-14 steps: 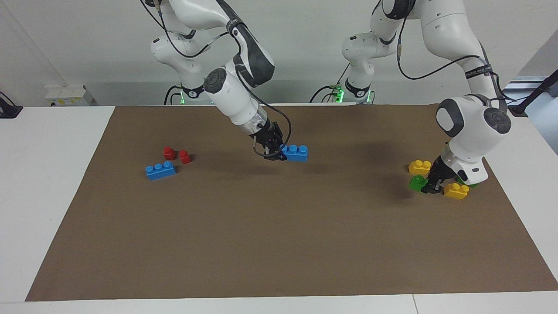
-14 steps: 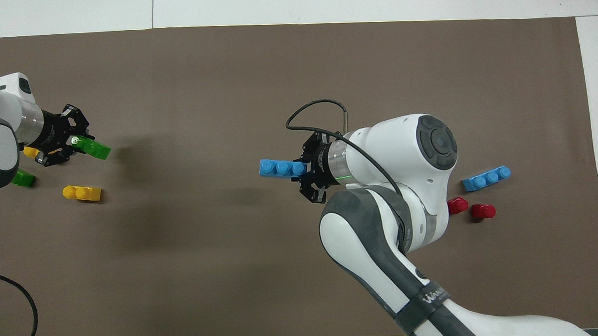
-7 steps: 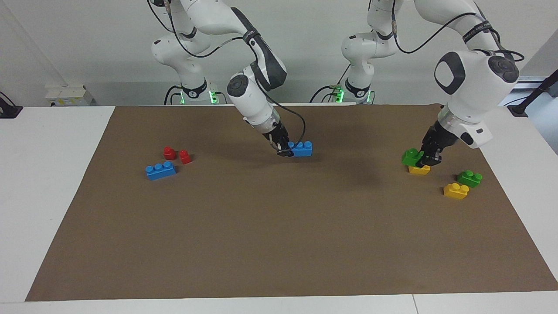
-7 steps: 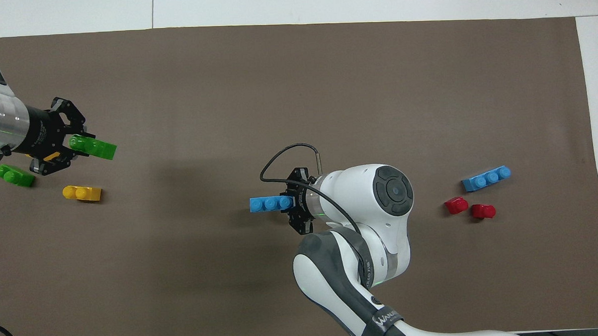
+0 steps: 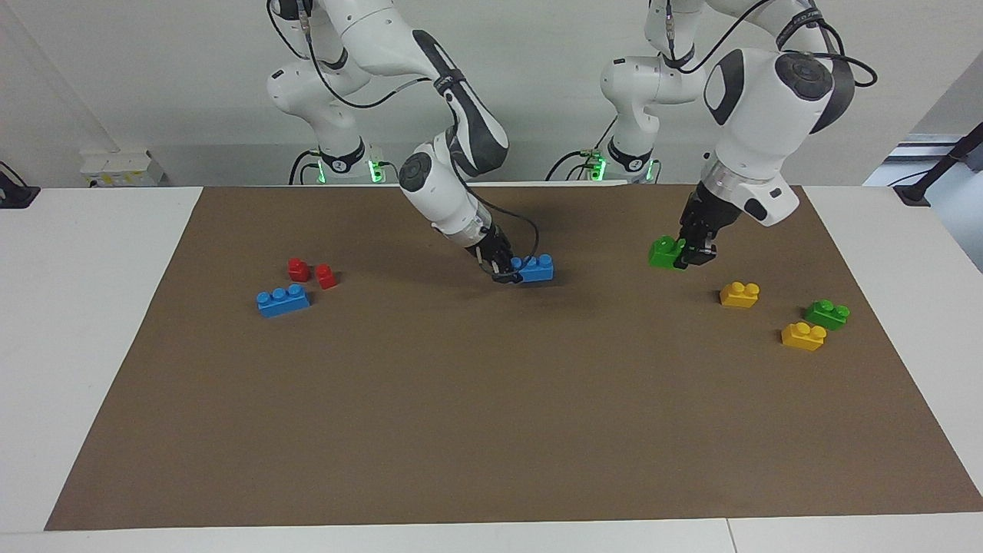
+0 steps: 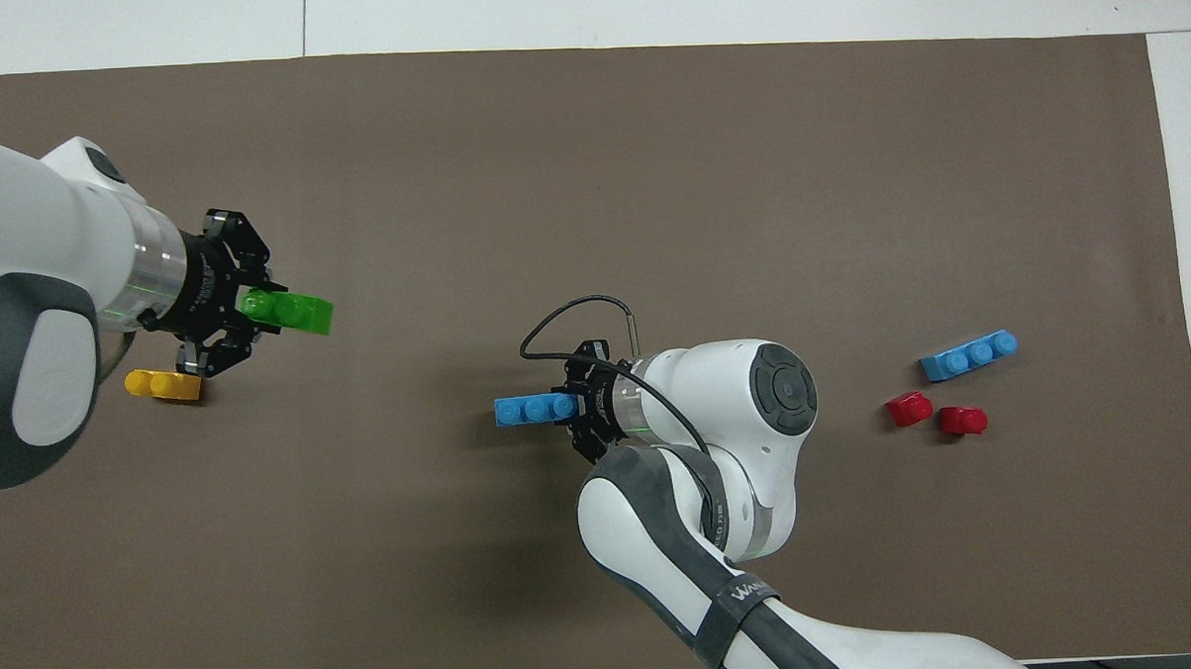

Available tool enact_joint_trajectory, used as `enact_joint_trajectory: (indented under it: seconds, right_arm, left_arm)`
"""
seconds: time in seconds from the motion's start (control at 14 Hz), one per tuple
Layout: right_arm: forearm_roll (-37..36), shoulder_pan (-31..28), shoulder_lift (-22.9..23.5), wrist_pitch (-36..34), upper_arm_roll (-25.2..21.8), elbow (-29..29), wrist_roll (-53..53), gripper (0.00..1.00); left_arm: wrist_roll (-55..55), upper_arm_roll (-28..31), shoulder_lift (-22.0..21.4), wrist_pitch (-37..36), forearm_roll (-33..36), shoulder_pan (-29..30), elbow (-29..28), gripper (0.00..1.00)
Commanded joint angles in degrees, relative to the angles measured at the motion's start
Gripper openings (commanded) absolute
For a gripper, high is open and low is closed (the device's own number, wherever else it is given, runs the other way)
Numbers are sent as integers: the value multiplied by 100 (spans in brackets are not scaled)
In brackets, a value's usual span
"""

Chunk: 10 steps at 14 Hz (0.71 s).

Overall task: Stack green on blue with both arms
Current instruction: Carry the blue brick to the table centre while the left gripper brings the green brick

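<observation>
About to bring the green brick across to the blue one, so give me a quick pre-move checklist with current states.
1. Left tool shut on green brick: ok, brick carried in the air.
2. Right tool shut on blue brick: ok, gripped at one end.
3. Blue brick studs up: ok.
4. Blue brick resting on the mat: no, it is held above it.
5. Mat between the two bricks: ok.
6. Spare bricks out of the way: ok, yellow brick sits apart from the path.

Second green brick (image 5: pixel 827 313) hidden overhead
</observation>
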Motion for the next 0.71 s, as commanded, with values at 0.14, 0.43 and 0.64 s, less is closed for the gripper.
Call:
enact_joint_trajectory:
  seconds: [0.14, 0.43, 0.64]
  right_arm:
    - [141, 295, 75, 502, -31, -177, 564, 0]
    - [70, 295, 58, 511, -58, -292, 564, 0]
    - [70, 295, 75, 590, -58, -310, 564, 0]
  left_arm:
    - [-1409, 93, -621, 1386, 64, -1311, -1701, 0]
    - [-2095, 93, -489, 2020, 179, -1832, -2178, 0]
    - [-2456, 93, -323, 2469, 328, -1947, -2337, 0]
